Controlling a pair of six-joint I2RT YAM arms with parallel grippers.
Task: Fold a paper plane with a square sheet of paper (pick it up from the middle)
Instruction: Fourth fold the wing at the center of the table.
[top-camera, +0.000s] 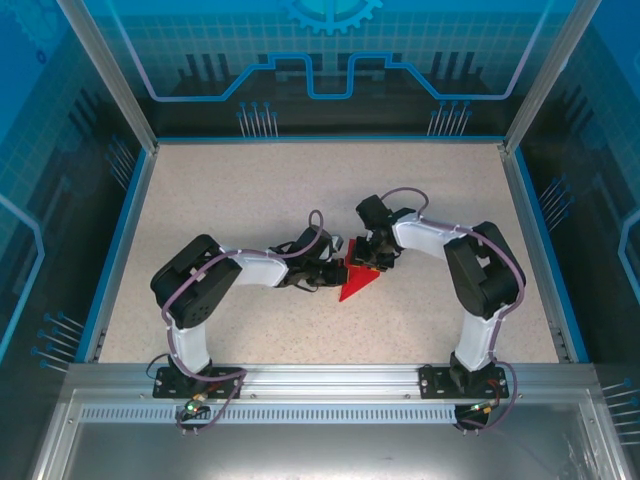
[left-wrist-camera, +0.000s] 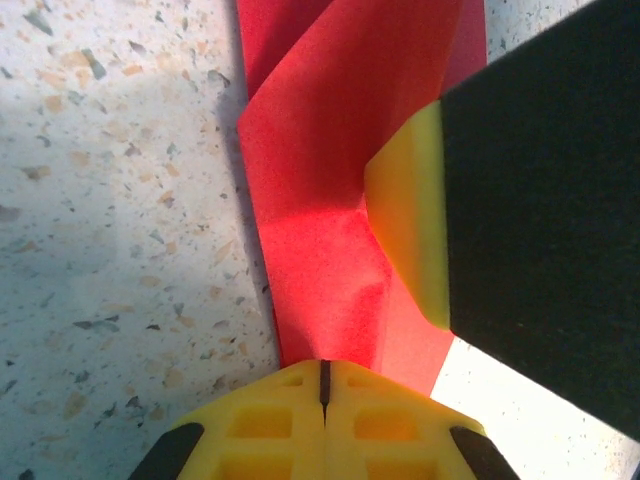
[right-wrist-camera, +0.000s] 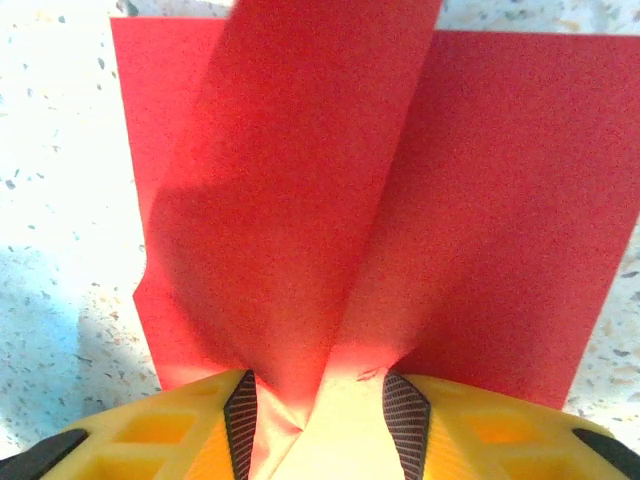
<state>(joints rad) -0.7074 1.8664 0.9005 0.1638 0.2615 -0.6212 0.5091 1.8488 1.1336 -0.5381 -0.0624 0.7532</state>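
Red sheet of paper (top-camera: 358, 283) lies at the middle of the counter (top-camera: 250, 190), creased to a point but no finished dart; I judge several folds remain. The left wrist view shows the left end effector (left-wrist-camera: 323, 388) pinched shut on its edge. The right wrist view shows the right end effector (right-wrist-camera: 320, 425) half-parted, straddling a raised flap that the overhead view cannot resolve.

Sheet of paper (right-wrist-camera: 500, 200): plain bright red, matte, no print seen. Table (top-camera: 200, 190): beige, flecked with grey and brown, edged in blue. Left gripper (left-wrist-camera: 323, 375): yellow, black at sides. Right gripper (right-wrist-camera: 320, 395): yellow-orange, with dark ribbed pads (right-wrist-camera: 405, 405). Left arm (top-camera: 255, 268), right arm (top-camera: 430, 238): white and black. Cables (top-camera: 175, 320): lilac. Walls (top-camera: 330, 60): patterned with cyan circuit lines.
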